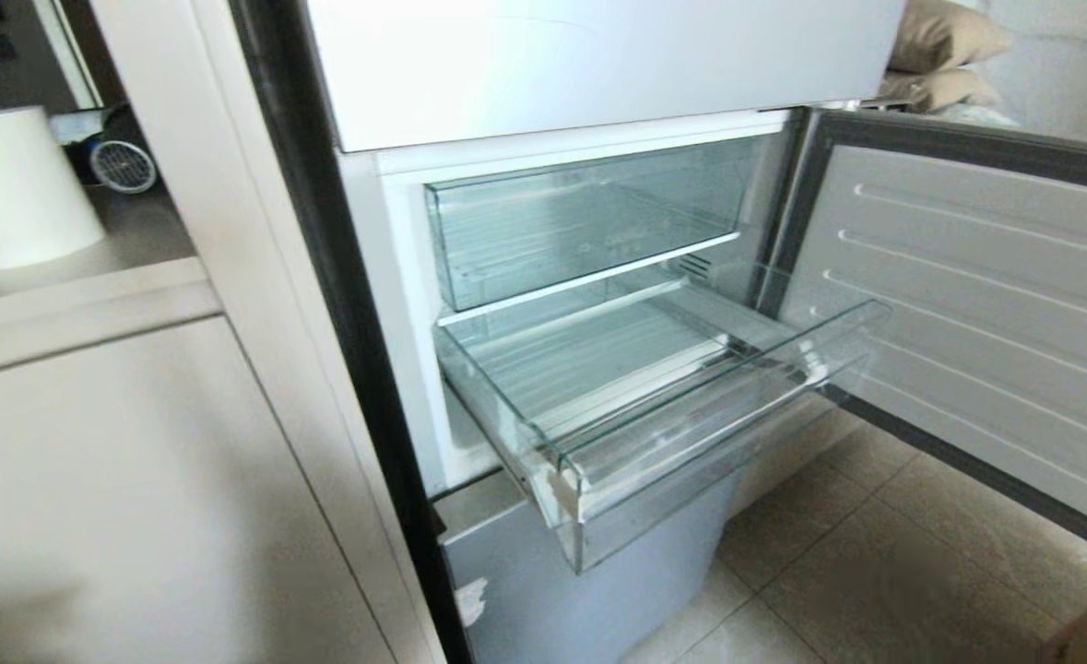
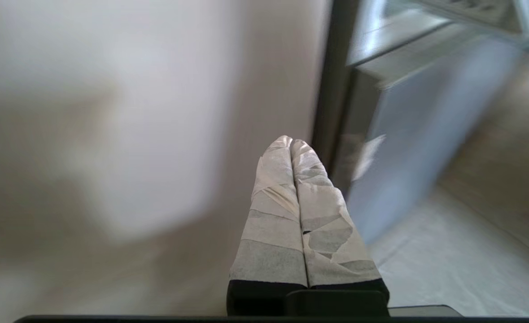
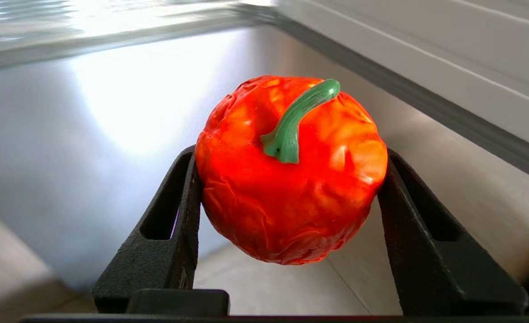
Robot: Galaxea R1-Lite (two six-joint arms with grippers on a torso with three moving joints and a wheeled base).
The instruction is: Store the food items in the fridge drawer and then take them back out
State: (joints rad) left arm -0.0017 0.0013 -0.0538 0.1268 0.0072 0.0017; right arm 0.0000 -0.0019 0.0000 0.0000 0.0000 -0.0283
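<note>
Red wrinkled pepper-like food item (image 3: 291, 179) sits pinched in my right gripper (image 3: 291, 197), ready for the clear plastic fridge drawer (image 1: 691, 443); left gripper (image 2: 291, 148) is pressed together.

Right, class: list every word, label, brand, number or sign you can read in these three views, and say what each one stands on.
None can be read in any view.
Upper clear drawer: a faint mark on its front, too blurred to read.
Fridge drawer: only blank white tape scraps at its front corner.
Red food item in the right claw: no label.
Left claw: plain tape, no writing.
</note>
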